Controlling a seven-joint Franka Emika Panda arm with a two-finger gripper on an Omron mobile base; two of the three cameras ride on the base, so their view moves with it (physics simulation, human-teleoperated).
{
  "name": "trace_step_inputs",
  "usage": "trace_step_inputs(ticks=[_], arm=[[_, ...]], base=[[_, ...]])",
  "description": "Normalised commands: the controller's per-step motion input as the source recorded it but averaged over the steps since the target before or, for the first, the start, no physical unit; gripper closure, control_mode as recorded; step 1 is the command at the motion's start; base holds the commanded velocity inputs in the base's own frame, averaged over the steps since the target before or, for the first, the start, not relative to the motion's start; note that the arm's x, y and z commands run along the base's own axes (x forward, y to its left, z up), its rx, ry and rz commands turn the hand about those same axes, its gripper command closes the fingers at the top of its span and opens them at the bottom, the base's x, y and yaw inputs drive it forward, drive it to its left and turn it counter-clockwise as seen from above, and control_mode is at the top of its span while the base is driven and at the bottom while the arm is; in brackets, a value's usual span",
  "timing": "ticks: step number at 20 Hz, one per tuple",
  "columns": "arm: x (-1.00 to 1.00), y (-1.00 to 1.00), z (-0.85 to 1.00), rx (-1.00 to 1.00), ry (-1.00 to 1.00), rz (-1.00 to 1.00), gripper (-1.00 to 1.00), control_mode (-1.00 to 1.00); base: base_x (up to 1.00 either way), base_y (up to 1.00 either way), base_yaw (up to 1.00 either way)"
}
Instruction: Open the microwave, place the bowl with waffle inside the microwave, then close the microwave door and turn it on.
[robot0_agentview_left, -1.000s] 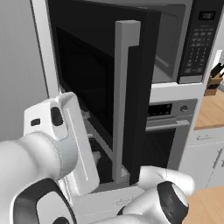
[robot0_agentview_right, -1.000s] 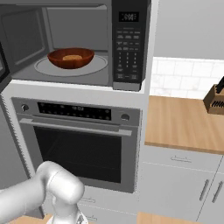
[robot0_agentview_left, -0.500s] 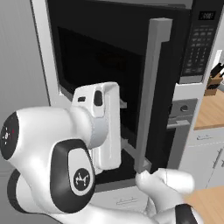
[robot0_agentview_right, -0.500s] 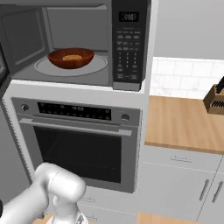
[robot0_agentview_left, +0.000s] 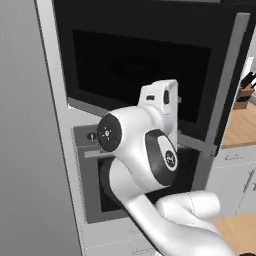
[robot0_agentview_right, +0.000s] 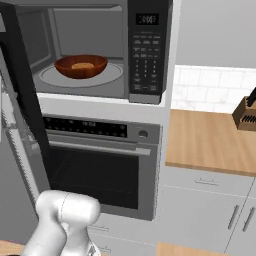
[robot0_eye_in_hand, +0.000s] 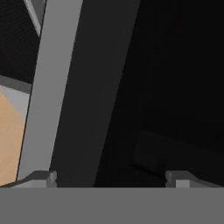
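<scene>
Our gripper (robot0_eye_in_hand: 109, 178) hangs released, grasping nothing. The microwave door (robot0_agentview_left: 150, 75) has swung further toward shut since a second ago. The bowl with waffle (robot0_agentview_right: 81, 66) sits inside; latching and starting remain.

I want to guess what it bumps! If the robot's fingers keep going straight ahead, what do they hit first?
Most likely the microwave door: its black panel sits right in front of the open gripper. How close it is, I can't tell.

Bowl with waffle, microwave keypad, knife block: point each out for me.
bowl with waffle (robot0_agentview_right: 81, 66), right base view, on the bowl's front wall.
microwave keypad (robot0_agentview_right: 146, 62), right base view, middle of the button panel.
knife block (robot0_agentview_right: 246, 114), right base view, on its wooden side.
</scene>
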Motion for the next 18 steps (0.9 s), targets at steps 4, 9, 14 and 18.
trace_step_inputs(ticks=[4, 9, 14, 18], arm=[[1.00, -0.84, 0.00, 0.02, 0.00, 0.05, -1.00, -1.00], [1.00, -0.44, 0.00, 0.07, 0.01, 0.02, -1.00, -1.00], [1.00, -0.07, 0.03, 0.08, 0.01, 0.03, -1.00, -1.00], [1.00, -0.13, 0.00, 0.07, 0.01, 0.06, -1.00, -1.00]], base=[[0.00, 0.00, 0.00], [0.00, 0.00, 0.00], [0.00, 0.00, 0.00], [0.00, 0.00, 0.00]])
